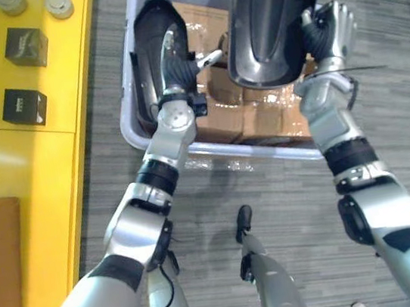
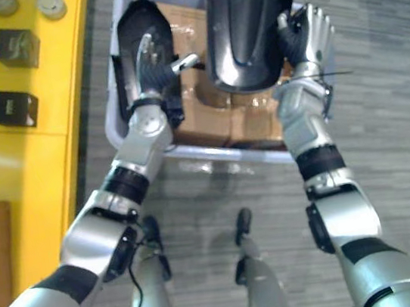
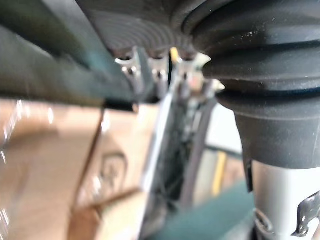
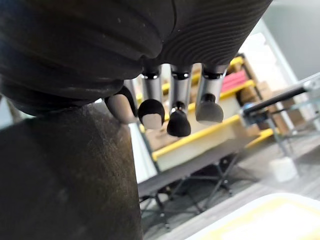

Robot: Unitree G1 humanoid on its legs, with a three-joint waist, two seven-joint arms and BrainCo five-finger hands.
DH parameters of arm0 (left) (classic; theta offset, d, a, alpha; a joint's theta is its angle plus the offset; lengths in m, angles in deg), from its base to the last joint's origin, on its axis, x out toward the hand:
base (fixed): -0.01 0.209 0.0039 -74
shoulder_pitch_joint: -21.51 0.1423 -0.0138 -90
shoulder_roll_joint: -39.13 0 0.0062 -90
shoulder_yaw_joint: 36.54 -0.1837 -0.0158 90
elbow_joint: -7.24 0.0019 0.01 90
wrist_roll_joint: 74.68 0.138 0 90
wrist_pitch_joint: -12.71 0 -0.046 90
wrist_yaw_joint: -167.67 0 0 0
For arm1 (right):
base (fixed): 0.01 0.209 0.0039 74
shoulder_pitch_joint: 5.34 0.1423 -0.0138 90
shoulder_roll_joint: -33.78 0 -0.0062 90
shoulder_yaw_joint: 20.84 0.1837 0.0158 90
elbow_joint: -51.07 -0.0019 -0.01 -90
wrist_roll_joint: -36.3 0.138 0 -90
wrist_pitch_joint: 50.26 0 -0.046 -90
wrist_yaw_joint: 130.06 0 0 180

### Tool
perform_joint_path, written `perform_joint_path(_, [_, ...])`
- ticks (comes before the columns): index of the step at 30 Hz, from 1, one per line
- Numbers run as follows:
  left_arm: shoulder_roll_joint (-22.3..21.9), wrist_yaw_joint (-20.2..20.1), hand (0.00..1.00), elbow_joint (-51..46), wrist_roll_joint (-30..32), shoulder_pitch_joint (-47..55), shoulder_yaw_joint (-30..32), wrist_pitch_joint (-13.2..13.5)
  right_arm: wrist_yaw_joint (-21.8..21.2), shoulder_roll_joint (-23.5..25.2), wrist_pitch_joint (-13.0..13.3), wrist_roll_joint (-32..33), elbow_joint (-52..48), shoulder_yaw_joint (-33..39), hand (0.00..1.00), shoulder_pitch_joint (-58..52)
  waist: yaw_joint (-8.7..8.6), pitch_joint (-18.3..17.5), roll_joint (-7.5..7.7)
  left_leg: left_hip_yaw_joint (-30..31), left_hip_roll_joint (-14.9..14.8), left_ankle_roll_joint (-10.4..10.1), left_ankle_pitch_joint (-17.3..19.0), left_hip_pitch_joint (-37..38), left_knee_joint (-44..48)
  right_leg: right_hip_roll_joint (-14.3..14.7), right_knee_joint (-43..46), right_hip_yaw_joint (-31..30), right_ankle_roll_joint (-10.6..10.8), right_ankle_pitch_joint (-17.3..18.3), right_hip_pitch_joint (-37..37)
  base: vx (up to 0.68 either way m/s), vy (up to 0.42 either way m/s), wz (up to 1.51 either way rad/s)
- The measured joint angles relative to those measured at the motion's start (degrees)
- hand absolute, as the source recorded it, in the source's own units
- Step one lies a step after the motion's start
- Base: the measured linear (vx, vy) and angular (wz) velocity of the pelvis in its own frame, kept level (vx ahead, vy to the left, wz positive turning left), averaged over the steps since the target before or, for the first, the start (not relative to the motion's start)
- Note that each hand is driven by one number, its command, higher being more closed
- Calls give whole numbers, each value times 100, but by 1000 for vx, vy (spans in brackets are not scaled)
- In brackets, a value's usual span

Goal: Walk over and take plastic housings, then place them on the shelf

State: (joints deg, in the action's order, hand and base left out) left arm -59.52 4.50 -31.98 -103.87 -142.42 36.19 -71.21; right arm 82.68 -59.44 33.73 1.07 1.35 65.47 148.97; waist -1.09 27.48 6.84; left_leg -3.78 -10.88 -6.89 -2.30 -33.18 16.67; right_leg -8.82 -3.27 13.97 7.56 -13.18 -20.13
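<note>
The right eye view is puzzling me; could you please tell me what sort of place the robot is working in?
Probably a warehouse or workshop floor: a yellow shelf holding small black boxes, a grey bin of cardboard packages, and a large dark plastic housing held above it.

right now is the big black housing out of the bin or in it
Out, it seems: the black housing stands up between left hand and right hand, hiding part of the grey bin.

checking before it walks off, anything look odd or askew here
Nothing spilled or broken. The lifted housing hangs on end above the bin, right hand flat against its side, left hand beside it; a second housing lies in the bin's left end.
</note>
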Motion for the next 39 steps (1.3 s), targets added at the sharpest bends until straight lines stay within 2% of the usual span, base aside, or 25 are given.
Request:
perform_joint_path(4, [122,-474,0,-1,-869,-282,-438,128,-169,12,95,-167,-90,-287,100,-1,0,0,0,4,3,0,0,0,-16,0,-10,6,1,1,0,0,0,0])
perform_joint_path(7, [159,-639,0,-2,-1367,-364,-578,179,-240,14,117,-209,-91,-378,100,-3,2,0,0,13,6,0,0,-11,-22,0,-14,16,2,2,0,0,0,0])
perform_joint_path(15, [362,-759,0,-8,-1378,-366,-844,179,-321,14,117,-219,-90,-449,100,-117,12,0,1,51,18,1,-2,-45,-22,-1,-15,39,3,3,0,6,-5,2])
perform_joint_path(16, [362,-807,100,-8,-1364,-366,-875,176,-337,14,117,-219,-90,-454,100,-144,15,0,1,52,18,1,-2,-47,-22,-1,-15,39,4,3,0,0,0,0])
perform_joint_path(20, [377,-825,100,-7,-1244,-366,-878,163,-387,14,108,-218,-90,-453,100,-254,13,-1,2,52,18,1,-3,-44,-22,-1,-14,39,4,3,2,0,0,0])
perform_joint_path(26, [584,-666,100,4,-542,-366,-877,125,-380,35,95,-214,-169,-431,100,-364,-5,-4,7,49,17,-1,-5,-11,-23,-1,-14,38,4,3,33,0,0,0])
perform_joint_path(32, [582,-552,100,5,-342,-322,-875,99,-117,185,66,-219,-1316,-309,100,-795,-39,-12,25,50,17,-1,-5,65,-40,-2,-33,45,4,3,115,0,0,0])
perform_joint_path(39, [577,-433,100,4,-351,-240,-1046,104,59,414,71,-219,-2218,-369,100,-1316,-151,-53,154,7,12,-26,-18,211,-132,3,-104,24,5,13,225,-2,-7,-1])
